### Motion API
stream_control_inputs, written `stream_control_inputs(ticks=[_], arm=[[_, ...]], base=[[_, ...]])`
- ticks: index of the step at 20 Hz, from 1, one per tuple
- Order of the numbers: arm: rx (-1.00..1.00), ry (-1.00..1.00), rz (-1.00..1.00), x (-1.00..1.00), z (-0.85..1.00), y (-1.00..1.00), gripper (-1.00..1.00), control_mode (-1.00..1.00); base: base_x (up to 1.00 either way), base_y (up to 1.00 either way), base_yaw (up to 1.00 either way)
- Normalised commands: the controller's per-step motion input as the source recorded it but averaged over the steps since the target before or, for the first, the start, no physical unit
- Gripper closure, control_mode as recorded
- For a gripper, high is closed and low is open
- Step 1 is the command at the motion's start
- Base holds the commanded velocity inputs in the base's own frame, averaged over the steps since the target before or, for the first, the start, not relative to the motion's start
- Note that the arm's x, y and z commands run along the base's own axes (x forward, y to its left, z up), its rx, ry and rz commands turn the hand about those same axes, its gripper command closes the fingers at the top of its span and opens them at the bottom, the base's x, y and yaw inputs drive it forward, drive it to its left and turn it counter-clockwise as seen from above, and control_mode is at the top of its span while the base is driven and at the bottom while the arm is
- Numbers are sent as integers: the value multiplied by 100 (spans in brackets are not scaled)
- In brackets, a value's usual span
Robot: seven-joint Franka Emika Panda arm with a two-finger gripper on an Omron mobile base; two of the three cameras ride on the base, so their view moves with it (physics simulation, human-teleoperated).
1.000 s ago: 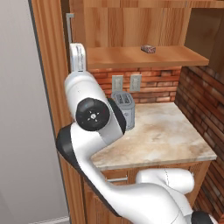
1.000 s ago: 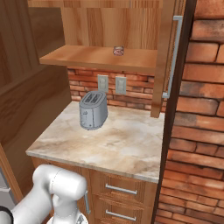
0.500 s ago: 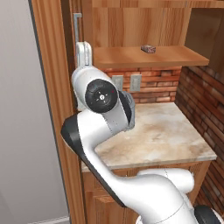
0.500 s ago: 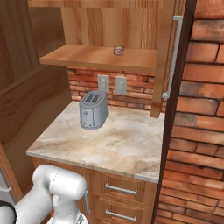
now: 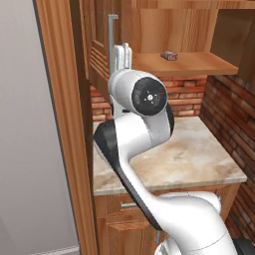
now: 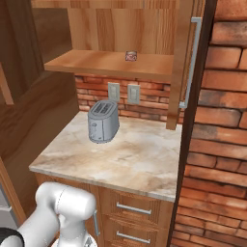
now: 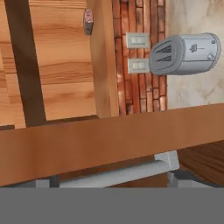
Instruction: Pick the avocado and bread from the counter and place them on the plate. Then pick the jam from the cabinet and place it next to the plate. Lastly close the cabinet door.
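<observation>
The jam (image 6: 130, 56) is a small jar standing alone on the cabinet shelf (image 6: 106, 63); I also see the jam (image 5: 169, 55) and the jam (image 7: 88, 21) in the other two views. My gripper (image 5: 122, 51) is raised at the open left cabinet door (image 5: 97, 55), just by its metal handle (image 5: 112, 31). In the hand view the door edge (image 7: 109, 140) runs across, and the handle bar (image 7: 118, 174) lies between my spread fingertips; my gripper (image 7: 116, 181) is open. The counter (image 6: 130, 157) is beige stone. Avocado, bread and plate are out of view.
A grey toaster (image 6: 102, 127) stands at the back left of the counter, under two wall outlets (image 6: 120, 91). The right cabinet door (image 6: 185, 62) hangs open with a long handle (image 6: 194, 60). A brick wall (image 6: 217, 144) closes the right side.
The arm has lifted, and the hand has moved right with the left door's handle. The jam, toaster and right door have not moved; the left door has swung partly shut.
</observation>
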Motion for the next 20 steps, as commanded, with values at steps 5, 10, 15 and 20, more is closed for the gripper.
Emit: stream_control_inputs(ticks=[5, 10, 15, 20], arm=[[10, -1, 1, 37, 0, -100, -100, -100], [13, -3, 1, 44, 0, -100, -100, -100], [14, -4, 0, 46, 0, -100, -100, -100], [14, -1, 0, 57, 0, -99, -100, -100]], base=[[0, 0, 0], [0, 0, 0], [0, 0, 0], [0, 0, 0]])
